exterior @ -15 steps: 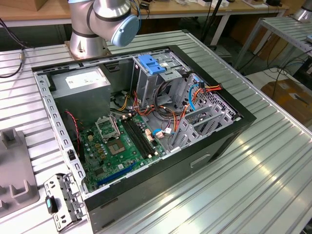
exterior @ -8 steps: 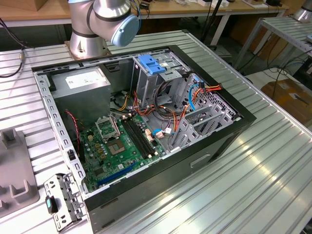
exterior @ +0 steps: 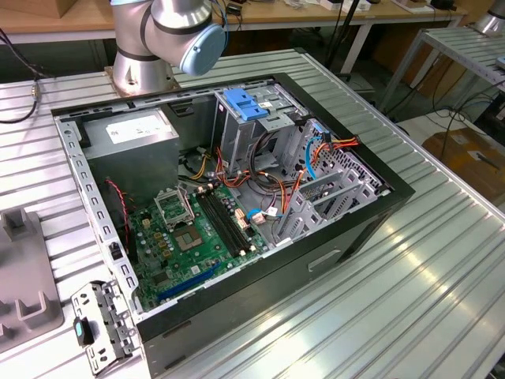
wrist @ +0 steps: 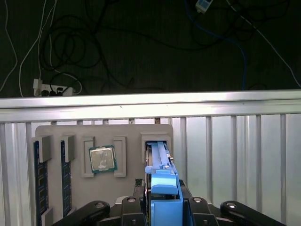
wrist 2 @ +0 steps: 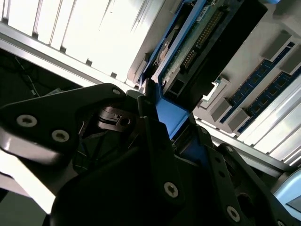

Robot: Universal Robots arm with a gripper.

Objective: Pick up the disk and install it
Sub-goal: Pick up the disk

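First wrist view showed the gripper (wrist: 164,207) with its fingers (wrist: 195,205) pinching the blue-railed disk (wrist: 159,155) from both sides, while the disk stood on edge in a slot of the grey holder tray (wrist: 127,134). Pick-up seemed the step in hand, and freeing the disk likely called for a straight pull along the slot.

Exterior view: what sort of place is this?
Probably a robotics lab bench for PC assembly: an arm mounted on a ribbed metal table, an open PC case, workbenches behind. In the first wrist view the gripper grips the disk.
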